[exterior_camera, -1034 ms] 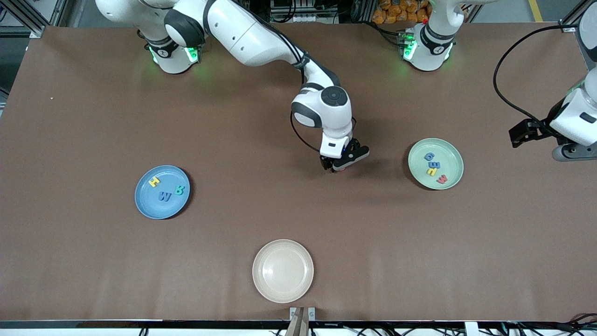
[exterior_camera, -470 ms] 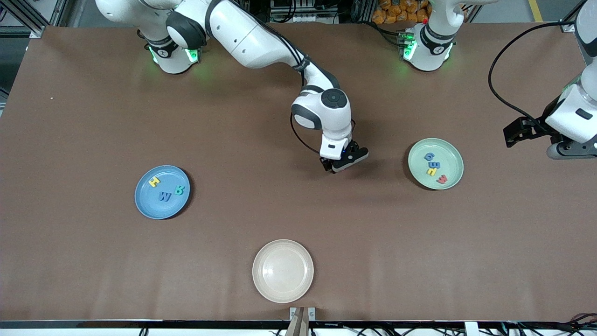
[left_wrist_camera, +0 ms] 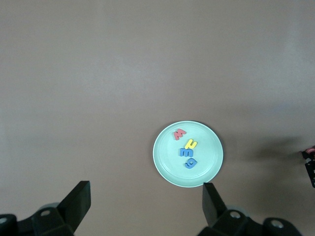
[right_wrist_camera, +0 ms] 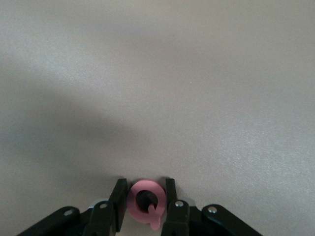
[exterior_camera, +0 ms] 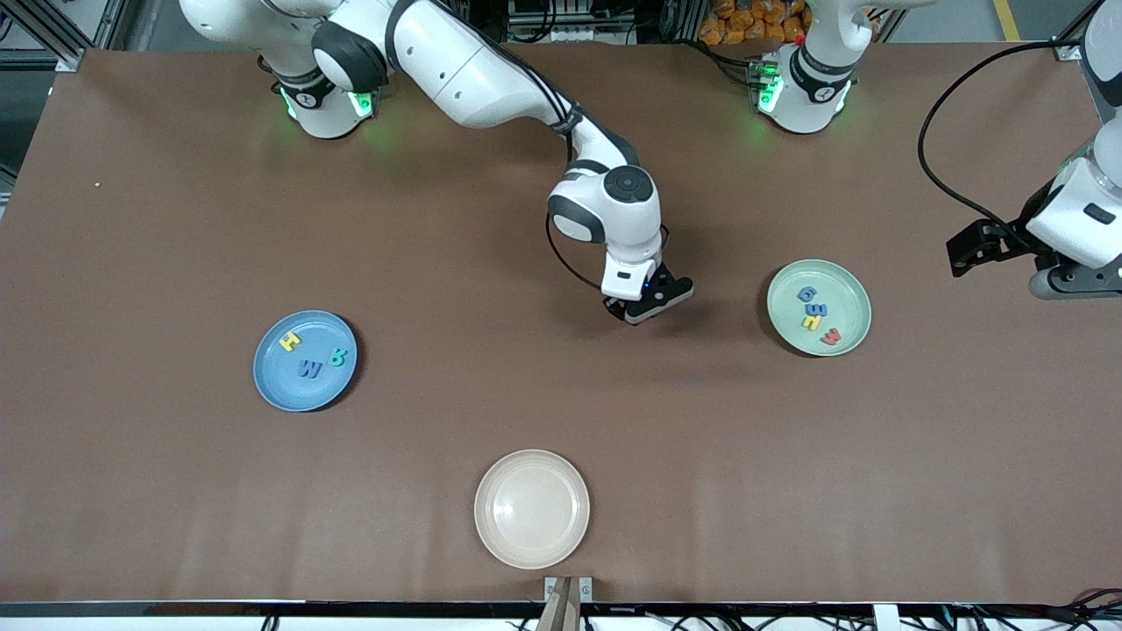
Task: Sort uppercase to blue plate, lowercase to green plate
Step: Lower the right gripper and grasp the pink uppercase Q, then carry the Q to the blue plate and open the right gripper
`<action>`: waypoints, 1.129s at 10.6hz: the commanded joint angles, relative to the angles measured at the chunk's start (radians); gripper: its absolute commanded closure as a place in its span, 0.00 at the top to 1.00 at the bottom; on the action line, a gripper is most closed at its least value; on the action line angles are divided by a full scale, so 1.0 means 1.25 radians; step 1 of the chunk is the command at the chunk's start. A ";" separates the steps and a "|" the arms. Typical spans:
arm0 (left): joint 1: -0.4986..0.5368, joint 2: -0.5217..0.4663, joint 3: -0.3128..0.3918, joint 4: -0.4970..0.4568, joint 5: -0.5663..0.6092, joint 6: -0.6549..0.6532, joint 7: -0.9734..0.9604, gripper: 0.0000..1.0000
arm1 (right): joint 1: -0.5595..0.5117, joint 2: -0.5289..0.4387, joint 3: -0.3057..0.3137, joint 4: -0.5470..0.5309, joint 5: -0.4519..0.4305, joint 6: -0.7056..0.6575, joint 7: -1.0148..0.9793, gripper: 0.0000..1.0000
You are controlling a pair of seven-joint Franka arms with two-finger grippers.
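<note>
A pink uppercase Q (right_wrist_camera: 142, 217) lies flat on the brown table, about midway between the two coloured plates. My right gripper (right_wrist_camera: 145, 182) is down on it, one finger pressed against each side; in the front view this gripper (exterior_camera: 644, 314) hides the Q. The blue plate (exterior_camera: 280, 381) holds a yellow H (exterior_camera: 289, 341), a blue M (exterior_camera: 308, 369) and a green R (exterior_camera: 337, 357). The green plate (exterior_camera: 848, 302) holds several lowercase letters, among them a blue g (exterior_camera: 806, 294) and a red m (exterior_camera: 830, 336). My left gripper (exterior_camera: 969, 248) waits open in the air past the green plate (left_wrist_camera: 167, 164).
A cream-white plate (exterior_camera: 531, 508) with nothing in it sits near the table's front edge, nearer the front camera than the Q. Both arm bases stand along the table's back edge. A black cable loops over the table at the left arm's end.
The right gripper's fingers have closed in on the pink Q. The left arm has shifted a little and then held still, its fingers staying wide.
</note>
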 commanded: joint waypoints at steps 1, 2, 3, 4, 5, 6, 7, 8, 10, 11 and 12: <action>-0.005 -0.006 0.001 0.008 -0.022 -0.012 0.017 1.00 | -0.003 -0.020 -0.004 0.013 -0.002 -0.055 0.015 0.00; -0.006 -0.006 0.002 0.012 -0.024 -0.012 0.018 1.00 | -0.018 -0.051 -0.004 0.012 0.004 -0.102 0.012 0.00; -0.008 -0.006 -0.001 0.013 -0.022 -0.012 0.014 1.00 | -0.038 -0.093 -0.003 0.004 0.012 -0.129 0.010 0.00; -0.005 -0.005 -0.010 0.013 -0.022 -0.012 0.012 1.00 | -0.066 -0.149 0.000 -0.033 0.032 -0.162 0.005 0.00; -0.005 -0.006 -0.010 0.013 -0.022 -0.011 0.012 1.00 | -0.091 -0.202 0.000 -0.065 0.062 -0.199 -0.013 0.00; -0.005 -0.006 -0.010 0.013 -0.022 -0.012 0.010 1.00 | -0.132 -0.264 0.000 -0.098 0.080 -0.259 -0.034 0.00; -0.005 -0.006 -0.010 0.013 -0.024 -0.012 0.010 1.00 | -0.176 -0.332 0.000 -0.149 0.099 -0.293 -0.068 0.00; -0.005 -0.007 -0.012 0.012 -0.024 -0.012 0.010 1.00 | -0.229 -0.415 0.000 -0.233 0.115 -0.309 -0.117 0.00; -0.002 -0.008 -0.010 0.009 -0.025 -0.014 0.010 1.00 | -0.329 -0.565 0.000 -0.403 0.121 -0.327 -0.202 0.00; 0.003 -0.009 -0.010 0.007 -0.027 -0.014 0.010 1.00 | -0.388 -0.610 0.000 -0.453 0.120 -0.352 -0.221 0.00; 0.006 -0.009 -0.009 0.005 -0.054 -0.013 0.007 1.00 | -0.445 -0.639 0.000 -0.500 0.120 -0.388 -0.248 0.00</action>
